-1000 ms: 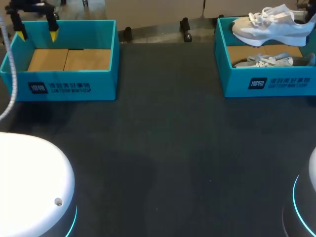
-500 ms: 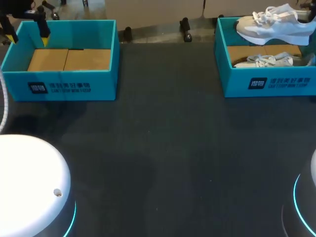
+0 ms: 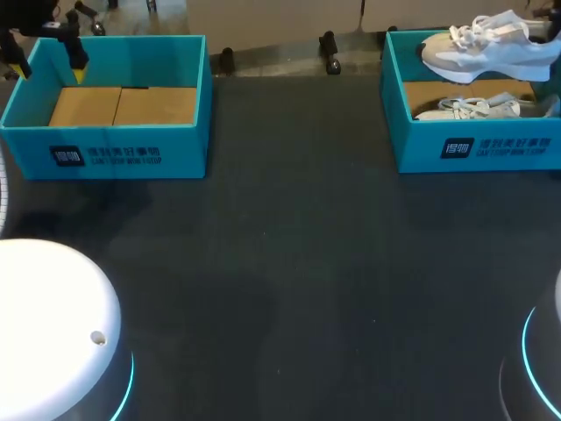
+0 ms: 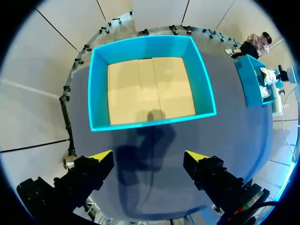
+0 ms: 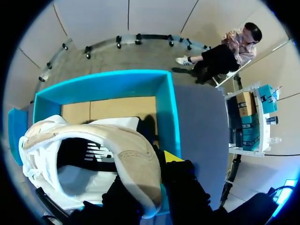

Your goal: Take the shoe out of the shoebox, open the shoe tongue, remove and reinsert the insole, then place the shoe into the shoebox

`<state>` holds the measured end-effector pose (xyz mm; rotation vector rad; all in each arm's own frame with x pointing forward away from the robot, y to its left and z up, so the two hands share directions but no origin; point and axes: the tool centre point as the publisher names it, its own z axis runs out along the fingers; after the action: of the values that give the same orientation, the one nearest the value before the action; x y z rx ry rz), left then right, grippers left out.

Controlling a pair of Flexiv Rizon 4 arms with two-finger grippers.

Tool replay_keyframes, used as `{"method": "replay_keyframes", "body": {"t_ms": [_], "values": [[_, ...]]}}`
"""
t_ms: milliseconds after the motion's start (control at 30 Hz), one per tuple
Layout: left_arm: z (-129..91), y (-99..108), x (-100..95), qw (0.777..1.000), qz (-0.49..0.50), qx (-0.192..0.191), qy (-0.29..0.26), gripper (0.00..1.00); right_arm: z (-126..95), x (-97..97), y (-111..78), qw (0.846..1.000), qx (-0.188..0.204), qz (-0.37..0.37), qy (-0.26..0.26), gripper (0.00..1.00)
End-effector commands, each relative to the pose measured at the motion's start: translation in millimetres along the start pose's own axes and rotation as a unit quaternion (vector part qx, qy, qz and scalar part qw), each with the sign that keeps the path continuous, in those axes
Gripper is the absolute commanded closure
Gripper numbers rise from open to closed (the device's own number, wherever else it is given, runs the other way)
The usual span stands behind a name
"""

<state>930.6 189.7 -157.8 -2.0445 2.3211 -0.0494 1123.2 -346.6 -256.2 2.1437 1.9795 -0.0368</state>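
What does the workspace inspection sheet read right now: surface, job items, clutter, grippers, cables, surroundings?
Surface: dark table, no spills or marks seen.
Job's things: right shoebox holds one lying shoe; the lifted shoe hangs above it. The left shoebox shows only its cardboard floor.
Clutter: nothing seen.
Grippers: left gripper open and raised, with the left shoebox ahead of it; right gripper shut on the lifted shoe at its heel rim.
Cables: nothing seen on the table.
Surroundings: nothing seen reaching over the table.
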Motion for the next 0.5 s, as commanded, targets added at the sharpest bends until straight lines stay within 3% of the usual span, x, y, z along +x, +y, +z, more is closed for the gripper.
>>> {"method": "replay_keyframes", "body": {"t_ms": [33, 267, 500], "values": [[-0.2, 1.3, -0.2, 1.000, 0.000, 0.001, 0.000, 0.00, 0.2, -1.6, -2.2, 1.000, -0.003, 0.000, 0.002, 1.00], [-0.2, 1.3, -0.2, 1.000, 0.000, 0.001, 0.000, 0.00, 0.2, -1.6, -2.2, 1.000, -0.003, 0.000, 0.002, 1.00], [-0.2, 1.3, -0.2, 1.000, 0.000, 0.001, 0.000, 0.00, 17.4, -1.1, 2.5, 1.000, -0.018, -0.007, -0.008, 1.00]]}}
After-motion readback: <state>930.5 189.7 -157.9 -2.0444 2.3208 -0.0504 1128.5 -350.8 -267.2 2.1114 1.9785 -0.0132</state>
